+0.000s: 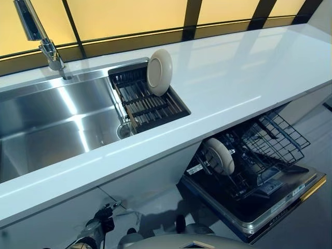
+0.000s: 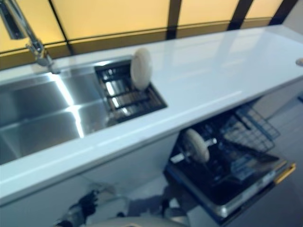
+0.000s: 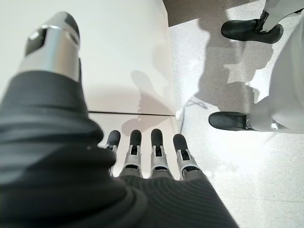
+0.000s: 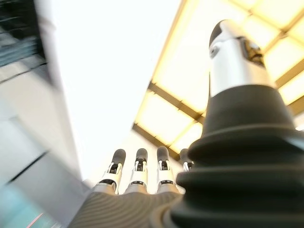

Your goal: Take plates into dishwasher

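- Plate [image 1: 159,71] on edge in the drying rack [image 1: 150,106] at the sink's [image 1: 52,122] right end, face turned along the counter [image 1: 233,78]; a second plate [image 1: 219,155] already stands in the dishwasher's lower rack [image 1: 259,155], below and to the right
- Left hand [image 3: 142,156] hangs low by the cabinet front, fingers straight and slack, empty; right hand [image 4: 137,173] likewise straight-fingered, holding nothing
- Left hand sits well below the counter edge, right hand above it; the rack plate lies up and ahead; the right arm seems likelier, being on the dishwasher's side; open counter beside the rack leaves room

Left hand [image 3: 142,161], right hand [image 4: 142,171] — both empty, fingers straight
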Motion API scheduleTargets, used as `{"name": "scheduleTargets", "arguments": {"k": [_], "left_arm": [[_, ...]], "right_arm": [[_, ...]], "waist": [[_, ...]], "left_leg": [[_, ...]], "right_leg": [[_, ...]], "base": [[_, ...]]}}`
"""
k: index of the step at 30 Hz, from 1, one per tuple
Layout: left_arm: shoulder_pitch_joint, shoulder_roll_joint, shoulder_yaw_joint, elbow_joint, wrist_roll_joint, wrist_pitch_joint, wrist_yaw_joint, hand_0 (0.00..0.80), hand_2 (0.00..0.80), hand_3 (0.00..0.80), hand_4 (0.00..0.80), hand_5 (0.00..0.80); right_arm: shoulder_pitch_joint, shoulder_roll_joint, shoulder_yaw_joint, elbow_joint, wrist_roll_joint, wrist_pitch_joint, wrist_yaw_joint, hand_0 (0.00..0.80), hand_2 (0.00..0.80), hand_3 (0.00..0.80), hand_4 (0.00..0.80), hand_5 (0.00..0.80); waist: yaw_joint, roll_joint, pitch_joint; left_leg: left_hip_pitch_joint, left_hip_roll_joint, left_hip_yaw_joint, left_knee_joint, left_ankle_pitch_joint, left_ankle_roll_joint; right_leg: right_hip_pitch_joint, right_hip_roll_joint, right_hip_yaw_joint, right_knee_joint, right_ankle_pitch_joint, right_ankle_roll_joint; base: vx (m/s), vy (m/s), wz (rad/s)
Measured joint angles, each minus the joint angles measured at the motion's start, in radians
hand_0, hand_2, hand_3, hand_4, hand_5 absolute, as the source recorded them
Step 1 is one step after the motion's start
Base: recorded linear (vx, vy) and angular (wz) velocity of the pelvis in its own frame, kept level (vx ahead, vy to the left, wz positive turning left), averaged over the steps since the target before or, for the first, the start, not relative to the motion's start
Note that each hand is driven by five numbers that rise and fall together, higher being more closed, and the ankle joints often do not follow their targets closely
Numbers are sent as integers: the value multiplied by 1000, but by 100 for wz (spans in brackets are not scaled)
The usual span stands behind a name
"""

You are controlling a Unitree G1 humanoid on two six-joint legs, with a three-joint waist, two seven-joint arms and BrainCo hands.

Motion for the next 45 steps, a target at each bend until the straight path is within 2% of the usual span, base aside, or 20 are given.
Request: {"name": "scheduleTargets", "arguments": {"k": [3,5,7,12,16,22,32,36,45], "left_arm": [[0,-1,0,2,-5,0,0,0,0,0,0,0],[2,-2,-3,4,-5,0,0,0,0,0,0,0],[4,-2,-8,4,-5,1,0,0,0,0,0,0],[18,0,-20,7,-4,2,0,0,0,0,0,0],[27,0,-26,14,-4,1,0,0,0,0,0,0],[40,0,-30,23,-4,0,0,0,0,0,0,0],[61,-2,-48,22,-6,-19,-12,0,0,0,0,0],[55,-5,-49,17,-17,-34,-22,0,0,0,0,0],[54,-5,-49,7,-21,-52,-27,0,0,0,0,0]], "right_arm": [[-75,6,82,0,27,0,2,0,0,0,0,0],[-118,36,117,5,30,1,9,0,0,0,0,0],[-136,65,137,9,33,3,10,0,0,0,0,0],[-164,172,177,32,38,43,13,0,0,0,0,0],[-190,258,200,79,45,72,6,0,0,0,0,0],[-223,321,223,133,55,104,-11,0,0,0,0,0],[-288,372,239,185,159,104,-106,0,0,0,0,0],[-326,382,240,201,232,103,-142,0,0,0,0,0],[-396,402,240,202,299,86,-185,0,0,0,0,0]], "waist": [[22,-4,-4],[44,-11,-13],[48,-17,-22],[73,-33,-42],[100,-30,-45],[134,-16,-38],[178,36,13],[181,53,61],[186,61,121]], "left_leg": [[-2,-1,-8,0,1,0],[-4,-1,-16,0,2,0],[-7,-1,-24,1,4,-3],[-15,-4,-50,1,7,-2],[-21,-7,-67,2,11,-1],[-41,-14,-97,1,18,3],[-125,-18,-142,3,47,1],[-142,-19,-158,3,53,-1],[-162,-25,-180,3,56,1]], "right_leg": [[3,-1,-7,0,1,-4],[5,-2,-19,0,1,-5],[7,-3,-27,0,0,-6],[13,-7,-52,0,-6,-5],[16,-12,-66,0,-7,-4],[13,-22,-96,0,-11,0],[-46,-22,-138,1,-6,-4],[-52,-21,-156,4,-5,-5],[-61,-26,-166,3,-8,-4]], "base": [[40,-5,9],[51,-6,12],[40,-7,12],[58,-12,15],[40,-4,12],[21,-10,14],[-60,-33,13],[-2,-21,13],[11,-9,6]]}}
